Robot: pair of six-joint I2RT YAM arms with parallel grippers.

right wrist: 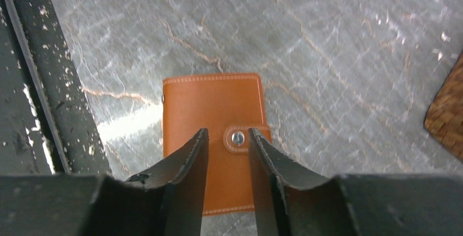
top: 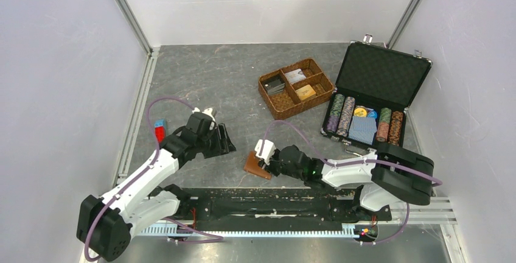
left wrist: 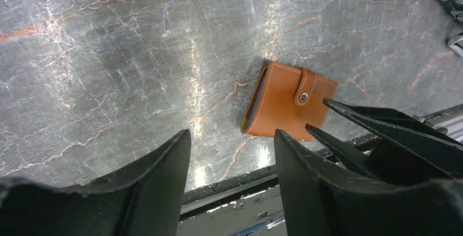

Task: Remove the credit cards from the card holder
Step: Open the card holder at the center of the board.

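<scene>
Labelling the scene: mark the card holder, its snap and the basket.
card holder (right wrist: 213,102): right wrist view, bare leather front.
snap (right wrist: 238,137): right wrist view, metal stud on the tab.
basket (top: 304,107): top view, near woven wall.

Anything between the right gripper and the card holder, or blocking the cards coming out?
Nothing is between the right gripper and the card holder; its open fingers straddle the snap tab. But the holder is shut with the tab snapped, so its cover blocks the cards, and none are visible.
</scene>
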